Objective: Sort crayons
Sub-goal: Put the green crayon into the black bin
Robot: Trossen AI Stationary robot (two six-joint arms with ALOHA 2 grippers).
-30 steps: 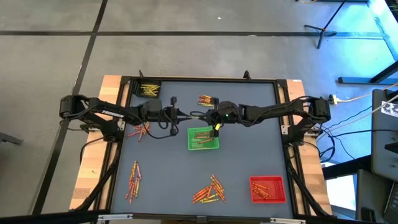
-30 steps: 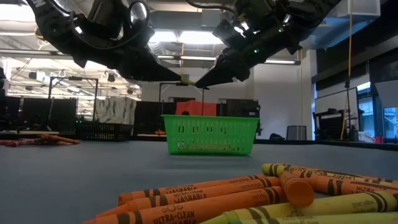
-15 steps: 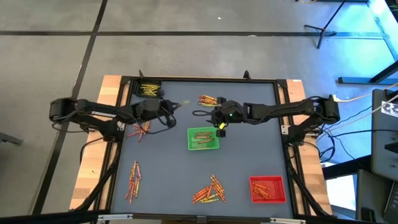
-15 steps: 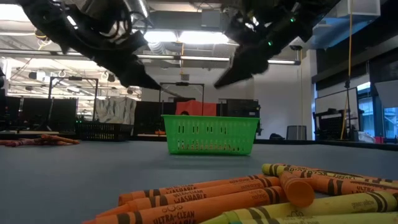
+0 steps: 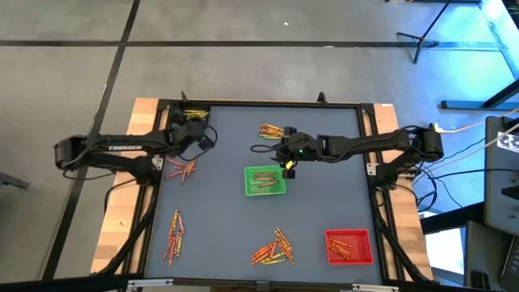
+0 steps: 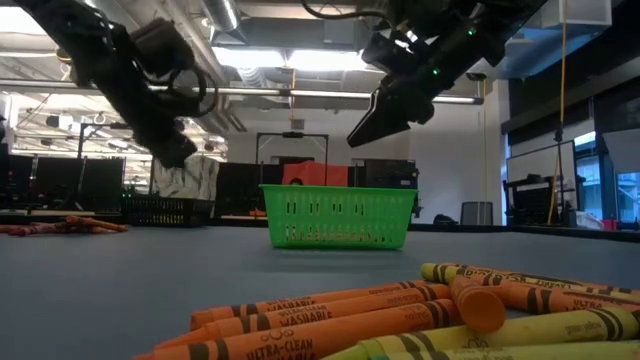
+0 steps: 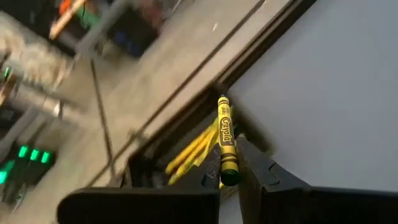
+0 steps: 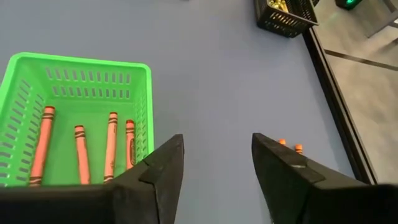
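My left gripper (image 7: 233, 177) is shut on a yellow crayon (image 7: 226, 134). It hangs above the table's far left part (image 5: 203, 135), next to a black tray (image 5: 193, 116) that holds yellow crayons (image 7: 194, 149). My right gripper (image 8: 214, 168) stands open and empty above the table's middle (image 5: 286, 162), just beyond the far right corner of the green basket (image 5: 265, 180). Several orange crayons (image 8: 93, 146) lie flat on the floor of the basket (image 8: 74, 68). My left gripper pinches the yellow crayon by one end (image 7: 229, 175) between its two fingers. The rest of the crayon sticks straight out ahead of the fingertips, its free end (image 7: 222, 99) toward the black tray. The crayon is lifted clear of the table.
Loose crayon heaps lie at the far middle (image 5: 272, 130), the left (image 5: 181, 169), the near left (image 5: 173, 235) and the near middle (image 5: 273, 247). A red tray (image 5: 349, 246) with crayons stands near right. Black rails frame the table edge (image 5: 154, 195).
The two grippers met fingertip to fingertip above the green basket. My right gripper has opened and stayed there. My left gripper, still shut on the yellow crayon, has swung toward the table's far left corner and turned toward the black tray.
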